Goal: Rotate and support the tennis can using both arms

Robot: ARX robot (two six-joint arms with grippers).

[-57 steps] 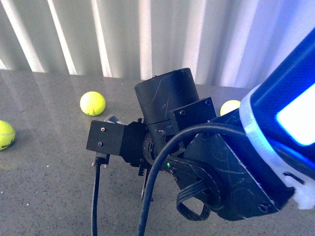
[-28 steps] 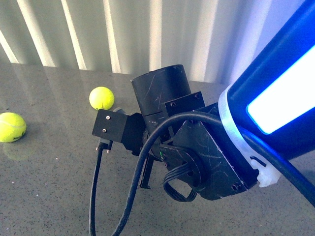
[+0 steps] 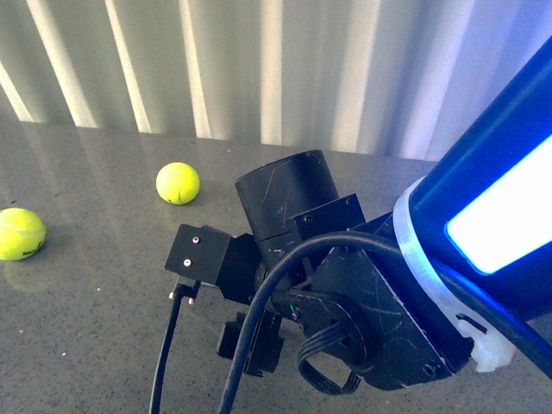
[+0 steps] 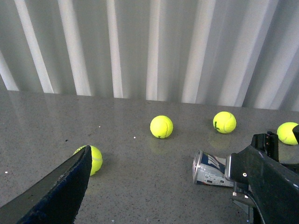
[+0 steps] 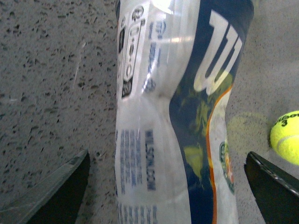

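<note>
Speckled grey table (image 5: pixel 42 70) lying under crumpled clear tennis can (image 5: pixel 154 140), resting between wide-spread fingers of right pincer (image 5: pixel 167 156); left pincer (image 4: pixel 70 179) width: cannot tell.

There is one tennis can (image 4: pixel 212 169), lying on the one tabletop (image 4: pixel 140 196). The left wrist view takes in four tennis balls: a first ball (image 4: pixel 95 158), a second ball (image 4: pixel 161 127), a third ball (image 4: pixel 224 122) and a fourth ball (image 4: pixel 288 133). The front view catches only two balls, and the right wrist view only one. One black arm (image 3: pixel 345 285) fills the front view, with two long cables (image 3: pixel 162 362) hanging from it. The right pincer (image 5: pixel 167 156) shows two fingers (image 5: pixel 51 196), one on each side of the can.
</note>
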